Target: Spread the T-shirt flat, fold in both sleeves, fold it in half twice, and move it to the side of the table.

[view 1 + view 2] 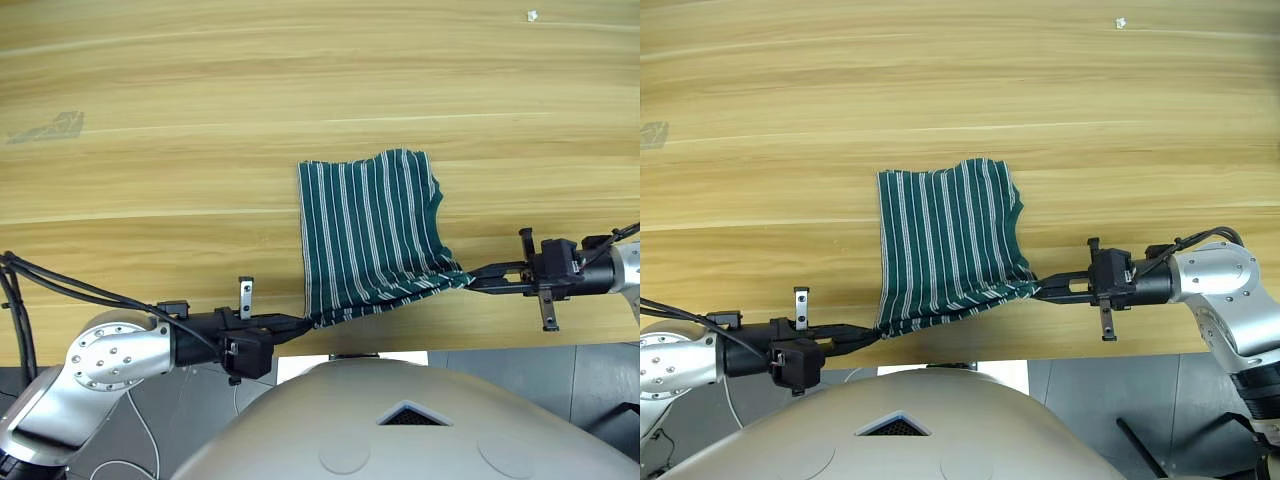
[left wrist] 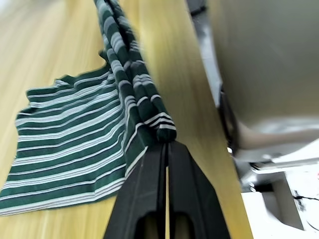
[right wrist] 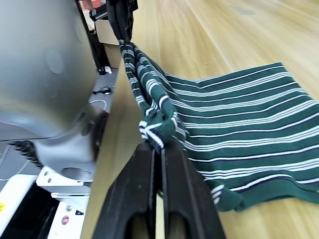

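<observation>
- On the near part of the wooden table, a dark green T-shirt with white stripes lies folded into a rough rectangle.
- The far part of the T-shirt rests flat on the table top. Its near edge is raised off the surface and gathered into a narrow, rope-like band.
- This band runs close to the near edge of the table and is stretched between the two grippers.
- The left gripper sits at the near left corner of the T-shirt, low over the table edge. In the left wrist view the left gripper has its black jaws pressed together, with only a thin slit between them. The bunched corner of the fabric is clamped at the tips.
- The right gripper sits at the near right corner of the T-shirt, a little farther onto the table than the left one. In the right wrist view the right gripper has its jaws likewise closed, pinching a wad of striped fabric at the tips.
- A curved edge shows on the right side of the T-shirt, near its far right corner.
- A small white scrap lies on the far right part of the table, well apart from the T-shirt.
</observation>
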You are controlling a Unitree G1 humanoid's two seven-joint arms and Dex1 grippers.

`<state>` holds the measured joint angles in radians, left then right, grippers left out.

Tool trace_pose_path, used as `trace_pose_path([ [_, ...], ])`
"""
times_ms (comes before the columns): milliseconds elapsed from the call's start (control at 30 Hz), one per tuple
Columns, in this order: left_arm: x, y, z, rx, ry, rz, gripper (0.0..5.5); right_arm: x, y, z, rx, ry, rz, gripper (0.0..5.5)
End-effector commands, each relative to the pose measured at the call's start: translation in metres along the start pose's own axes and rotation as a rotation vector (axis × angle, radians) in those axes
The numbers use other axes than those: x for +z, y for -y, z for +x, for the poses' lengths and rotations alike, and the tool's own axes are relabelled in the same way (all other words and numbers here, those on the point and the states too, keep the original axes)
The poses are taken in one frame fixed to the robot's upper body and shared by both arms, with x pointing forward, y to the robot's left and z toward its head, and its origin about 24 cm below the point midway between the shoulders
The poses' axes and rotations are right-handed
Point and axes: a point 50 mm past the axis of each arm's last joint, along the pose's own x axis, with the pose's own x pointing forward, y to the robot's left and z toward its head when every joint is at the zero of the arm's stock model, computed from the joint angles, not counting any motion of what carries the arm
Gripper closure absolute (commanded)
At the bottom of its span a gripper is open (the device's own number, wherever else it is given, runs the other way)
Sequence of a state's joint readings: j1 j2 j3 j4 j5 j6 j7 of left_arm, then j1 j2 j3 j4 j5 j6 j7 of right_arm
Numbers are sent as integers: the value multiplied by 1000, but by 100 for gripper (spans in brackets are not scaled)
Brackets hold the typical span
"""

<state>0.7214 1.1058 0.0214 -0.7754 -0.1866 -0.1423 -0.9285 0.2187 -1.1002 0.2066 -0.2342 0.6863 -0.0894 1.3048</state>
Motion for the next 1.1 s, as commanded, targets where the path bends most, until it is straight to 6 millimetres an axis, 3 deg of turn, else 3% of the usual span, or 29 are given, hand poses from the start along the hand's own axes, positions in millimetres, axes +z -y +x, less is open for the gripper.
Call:
trace_pose_path([
  [33,7,8,-9,-81,-42,-19,548,9,-12,-4,63,5,42,550],
  [167,7,9,-19,-89,-62,-58,548,16,-15,-11,70,-7,51,550],
  [400,-7,-59,-26,136,-96,29,548,31,44,-7,-76,-93,-153,550],
  [633,-34,-117,-2,286,-129,31,548,29,104,5,-174,-131,-236,550],
  [867,-59,-149,16,460,-194,42,548,15,127,19,-189,-160,-233,550],
  [1033,-68,-149,21,449,-197,13,548,5,130,20,-217,-164,-216,550],
  [1100,-70,-149,24,461,-194,2,525,6,136,19,-278,-152,-223,506],
])
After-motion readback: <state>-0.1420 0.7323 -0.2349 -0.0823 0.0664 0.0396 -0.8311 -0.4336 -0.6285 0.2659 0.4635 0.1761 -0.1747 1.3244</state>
